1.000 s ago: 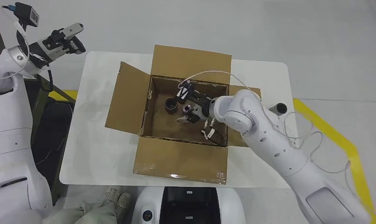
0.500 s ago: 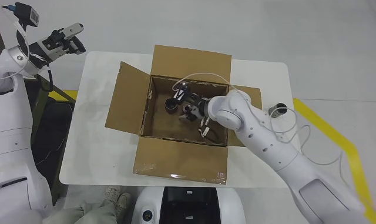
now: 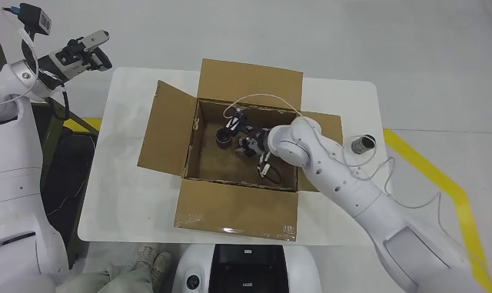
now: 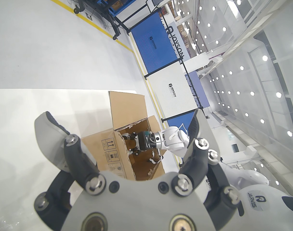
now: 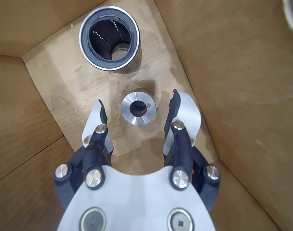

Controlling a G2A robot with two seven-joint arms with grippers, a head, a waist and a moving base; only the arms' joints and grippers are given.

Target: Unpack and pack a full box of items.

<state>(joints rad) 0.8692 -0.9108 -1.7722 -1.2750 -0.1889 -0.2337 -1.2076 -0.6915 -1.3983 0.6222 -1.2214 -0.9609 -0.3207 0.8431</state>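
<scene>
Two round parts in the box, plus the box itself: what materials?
Large sleeve: looks like steel, with a bright polished rim and a dark liner inside holding rows of small shiny balls.
Small bushing: bare machined metal, likely steel or aluminium, with a radial sheen on its face.
Box: brown corrugated cardboard, matte, with a scuffed floor and a torn flap edge.

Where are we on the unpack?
Done: one cylinder stands on the table beside the open box. In hand: nothing gripped yet; the right gripper is inside the box, open, straddling a small bushing. To do: that bushing and a larger bearing beside it are inside. The left gripper is open, off past the table's corner. Repacking apparently not begun.
</scene>
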